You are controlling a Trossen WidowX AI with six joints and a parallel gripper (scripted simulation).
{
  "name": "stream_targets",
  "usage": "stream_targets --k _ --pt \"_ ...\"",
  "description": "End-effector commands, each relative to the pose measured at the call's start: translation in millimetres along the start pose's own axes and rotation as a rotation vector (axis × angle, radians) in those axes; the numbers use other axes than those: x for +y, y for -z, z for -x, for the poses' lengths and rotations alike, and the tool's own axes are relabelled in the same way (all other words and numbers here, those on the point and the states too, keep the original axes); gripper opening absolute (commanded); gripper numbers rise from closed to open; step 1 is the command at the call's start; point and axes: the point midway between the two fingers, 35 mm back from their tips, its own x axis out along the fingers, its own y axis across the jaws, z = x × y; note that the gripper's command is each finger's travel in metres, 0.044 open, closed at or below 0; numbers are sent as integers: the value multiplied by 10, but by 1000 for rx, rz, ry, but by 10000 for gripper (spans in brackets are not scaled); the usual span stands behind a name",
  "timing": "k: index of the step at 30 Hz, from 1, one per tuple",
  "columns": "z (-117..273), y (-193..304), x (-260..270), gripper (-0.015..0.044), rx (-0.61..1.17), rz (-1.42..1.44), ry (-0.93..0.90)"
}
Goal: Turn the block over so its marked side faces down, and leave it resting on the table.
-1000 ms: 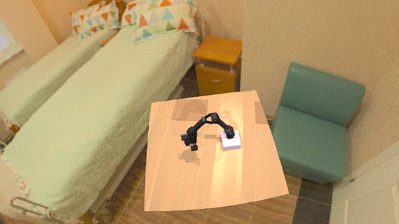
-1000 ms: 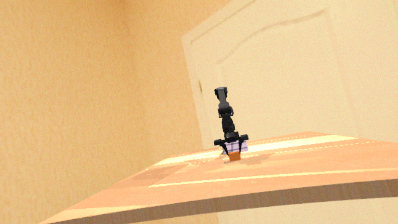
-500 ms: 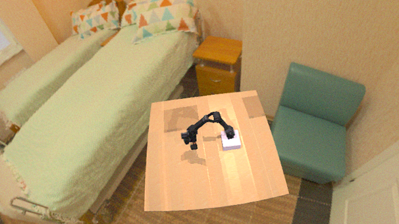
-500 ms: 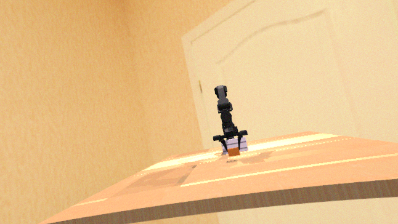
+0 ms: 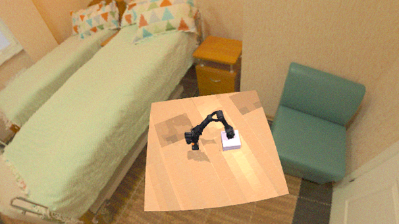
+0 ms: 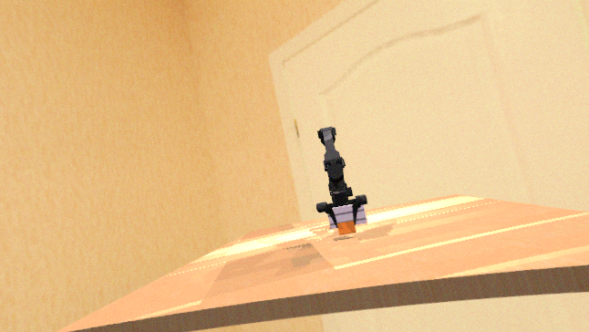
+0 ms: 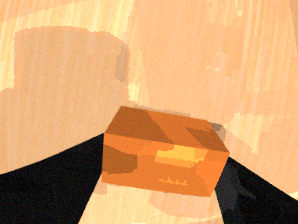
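Note:
An orange block (image 6: pixel 346 229) (image 7: pixel 162 162) is held between the two black fingers. In the wrist view its long faces show, with patches of light and shade and a faint pale squiggle low on the near face. I cannot tell which side is the marked one. My gripper (image 5: pixel 195 146) (image 6: pixel 346 223) (image 7: pixel 162 149) is shut on the block, one finger at each short end. In the exterior view the block hangs slightly above the table (image 5: pixel 182 186) (image 6: pixel 410 260), with a small shadow beneath it. In the top view the arm mostly hides the block.
The arm's pale lilac base box (image 5: pixel 231 145) stands on the table behind the gripper as seen in the exterior view. A bed (image 5: pixel 85 120), a wooden nightstand (image 5: pixel 219 50) and a green chair (image 5: pixel 312 141) stand beyond the table's edges.

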Motion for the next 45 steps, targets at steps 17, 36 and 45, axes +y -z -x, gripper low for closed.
stream_targets --k 17,36,45 --pt "46 97 -8 0 -282 -6 3" --pt "-318 34 8 0 -486 -1 7" --pt "-406 67 7 0 -605 -3 6"
